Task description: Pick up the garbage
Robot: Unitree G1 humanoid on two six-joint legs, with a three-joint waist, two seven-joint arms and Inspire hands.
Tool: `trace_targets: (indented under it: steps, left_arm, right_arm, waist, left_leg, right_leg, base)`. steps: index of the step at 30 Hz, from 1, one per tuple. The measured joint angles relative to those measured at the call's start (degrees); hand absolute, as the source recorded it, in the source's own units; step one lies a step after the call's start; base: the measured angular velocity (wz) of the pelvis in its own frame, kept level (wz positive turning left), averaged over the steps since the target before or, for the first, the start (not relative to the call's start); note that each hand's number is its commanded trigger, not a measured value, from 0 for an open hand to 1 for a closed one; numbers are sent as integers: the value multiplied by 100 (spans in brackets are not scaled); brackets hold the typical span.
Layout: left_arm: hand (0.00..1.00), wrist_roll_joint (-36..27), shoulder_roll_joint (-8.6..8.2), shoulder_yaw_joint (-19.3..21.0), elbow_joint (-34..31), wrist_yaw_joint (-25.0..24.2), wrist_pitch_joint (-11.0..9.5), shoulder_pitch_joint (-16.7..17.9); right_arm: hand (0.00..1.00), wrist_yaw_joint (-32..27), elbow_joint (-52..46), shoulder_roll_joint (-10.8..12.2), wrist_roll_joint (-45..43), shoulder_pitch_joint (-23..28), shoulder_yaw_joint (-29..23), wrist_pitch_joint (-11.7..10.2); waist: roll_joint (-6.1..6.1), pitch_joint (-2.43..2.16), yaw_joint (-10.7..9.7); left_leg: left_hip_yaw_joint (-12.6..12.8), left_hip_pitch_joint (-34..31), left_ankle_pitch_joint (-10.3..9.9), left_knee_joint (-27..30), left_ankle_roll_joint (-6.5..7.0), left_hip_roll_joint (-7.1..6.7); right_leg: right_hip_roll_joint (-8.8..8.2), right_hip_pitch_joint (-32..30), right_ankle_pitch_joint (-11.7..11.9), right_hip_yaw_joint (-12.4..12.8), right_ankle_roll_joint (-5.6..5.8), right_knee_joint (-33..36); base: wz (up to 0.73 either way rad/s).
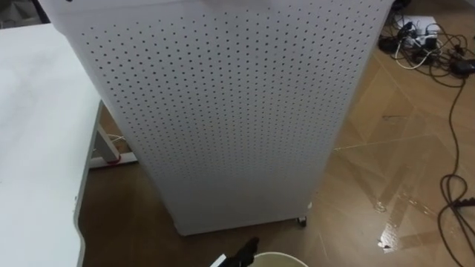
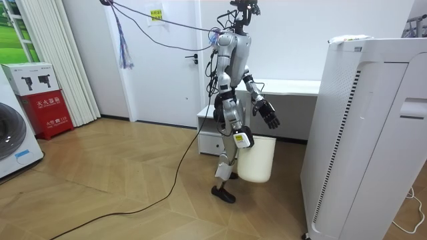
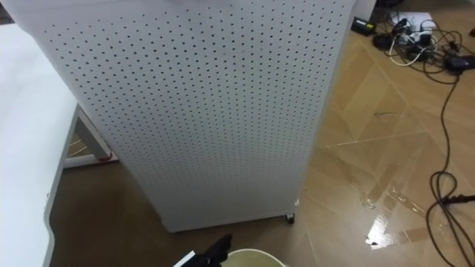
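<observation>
While robot faces the perforated cabinet [image 1: 223, 111], R hand [image 2: 240, 135] fingers grip the rim of a cream, tapered, open-top waste bin [image 2: 257, 160] hanging at its 5 o'clock; L hand [image 2: 270, 115] fingers spread, empty.

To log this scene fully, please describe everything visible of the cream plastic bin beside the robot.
The cream plastic bin is smooth, open-topped, narrowing downward. It hangs upright beside the robot's leg, apparently just clear of the wooden floor, with the right hand at its rim. Its rounded rim shows in the eye views; its inside is hidden.
</observation>
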Motion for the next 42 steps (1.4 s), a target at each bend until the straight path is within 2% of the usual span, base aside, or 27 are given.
trace_targets:
  steps: [5,8,10,11,14,16,18,21,22,23,24,25,26,27,28,29,31,33,34,36,39,42]
  left_arm:
    - [0,147,29,119,16,110,-1,28]
    - [0,158,59,155,14,113,-4,68]
    - [0,386,73,337,-8,120,-9,149]
    - [0,492,66,384,-8,133,-9,167]
    - [0,770,42,544,-8,182,-5,207]
    - [0,764,42,678,-10,228,-6,207]
    - [0,779,29,773,-11,231,-5,208]
    - [0,820,-17,1068,-167,344,-6,234]
    - [0,903,-6,1181,-363,441,-23,303]
    - [0,953,-13,1248,-443,488,-53,334]
    - [0,1000,-14,1298,-572,600,-128,354]
    - [0,1001,-21,1300,-665,662,-191,338]
    - [0,1014,-28,1303,-708,704,-233,340]
    - [0,1131,-27,1331,-804,805,-275,365]
    - [0,1287,-24,1405,-930,986,-332,418]
    - [0,1377,-26,1460,-979,1083,-372,433]
    - [0,1782,-16,1582,-1163,1483,-483,447]
    - [0,2106,27,1651,-1478,1726,-560,458]
    - [0,2255,29,1702,-1635,1875,-686,459]
    - [0,2330,26,1731,-1821,2066,-836,462]
    - [0,2397,37,1747,-2082,2404,-904,461]
    - [0,2399,54,1784,-2114,2676,-1031,460]
  right_arm:
    - [100,3,-7,0,9,37,1,-1]
    - [100,16,-11,-2,9,79,-11,-1]
    - [100,21,-71,8,-15,139,-9,-3]
    - [100,24,-70,11,-24,146,-9,-3]
    - [100,65,-60,7,7,174,13,-3]
    - [100,67,-63,26,11,191,56,0]
    - [100,98,-45,28,4,206,67,-6]
    - [100,207,-33,7,-14,247,59,-19]
    - [100,212,-35,9,-25,260,59,-21]
    - [100,215,-36,9,-29,263,56,-24]
    - [100,217,-36,6,3,271,34,-30]
    - [100,180,-33,-2,57,310,-32,-30]
    - [100,161,-32,-11,66,341,-81,-30]
    - [100,117,-15,-18,67,403,-185,-33]
    - [100,85,10,-36,63,416,-184,-35]
    - [100,60,10,-28,59,423,-181,-37]
    - [100,-12,-4,2,52,494,-177,-49]
    - [100,-42,-4,4,48,534,-177,-52]
    - [100,-52,-5,2,48,544,-178,-70]
    - [100,-61,-25,-8,50,597,-178,-139]
    - [100,-114,-57,-38,53,620,-178,-145]
    - [100,-172,-252,-37,47,657,-168,-155]
  waist:
    - [-13,-13,-3]
    - [-70,-13,-5]
    - [-146,-57,-1]
    - [-166,-65,0]
    - [-220,-58,113]
    - [-228,-56,180]
    - [-232,-56,181]
    - [-231,-58,297]
    - [-237,-56,329]
    - [-255,-49,338]
    - [-313,-20,335]
    - [-330,-13,331]
    - [-360,-16,352]
    - [-396,-35,473]
    - [-379,-52,575]
    - [-379,-56,626]
    - [-353,-142,612]
    - [-485,-147,609]
    - [-546,-163,617]
    - [-575,-178,645]
    - [-529,-160,649]
    - [-452,-138,664]
  left_leg:
    - [-3,116,0,-27,0,0]
    - [-2,272,0,-48,-1,2]
    - [0,302,-5,-19,-9,18]
    - [3,297,-9,4,-16,28]
    - [33,206,-156,393,-97,142]
    - [35,89,-321,885,-187,287]
    - [30,3,-333,1257,-200,379]
    - [13,-123,-284,1702,-274,474]
    - [-5,-203,-245,1809,-316,503]
    - [-19,-247,-207,1854,-342,505]
    - [-91,-379,-171,1859,-409,455]
    - [-184,-560,-166,1652,-396,358]
    - [-197,-652,-153,1501,-404,289]
    - [-213,-753,-5,1091,-427,187]
    - [-239,-787,288,644,-401,186]
    - [-295,-804,472,562,-385,184]
    - [-337,-650,826,478,-237,160]
    - [-340,-512,825,362,-187,64]
    - [-342,-448,854,307,-133,18]
    - [-334,-376,791,286,-85,-6]
    - [-326,-314,659,286,-60,-32]
    - [-303,-280,563,286,-62,-43]
  right_leg:
    - [-2,116,0,-27,0,-18]
    - [-12,262,-28,-71,-13,-17]
    - [-26,301,-50,-177,-42,-4]
    - [-26,302,-54,-199,-49,6]
    - [-4,284,-137,-312,-139,184]
    - [53,277,-363,-319,-236,401]
    - [64,303,-496,-289,-222,513]
    - [140,344,-575,-266,-334,630]
    - [178,382,-555,-227,-415,638]
    - [179,382,-546,-216,-458,645]
    - [175,382,-561,-142,-509,664]
    - [167,382,-591,-23,-514,680]
    - [157,383,-604,51,-503,687]
    - [148,394,-618,179,-480,692]
    - [150,419,-618,178,-448,703]
    - [154,436,-632,179,-437,718]
    - [161,603,-702,82,-329,640]
    - [91,744,-738,61,-264,516]
    - [57,838,-726,21,-224,384]
    - [64,984,-684,-24,-170,184]
    - [76,1171,-644,-39,-107,-84]
    - [58,1216,-637,-46,-96,-133]
  base:
    - [0]
    - [0]
    - [0]
    - [0]
    - [-9]
    - [2]
    - [11]
    - [-4]
    - [-12]
    - [5]
    - [35]
    - [39]
    - [18]
    - [-24]
    - [-39]
    - [-35]
    - [-6]
    - [10]
    - [8]
    - [2]
    - [0]
    - [-6]
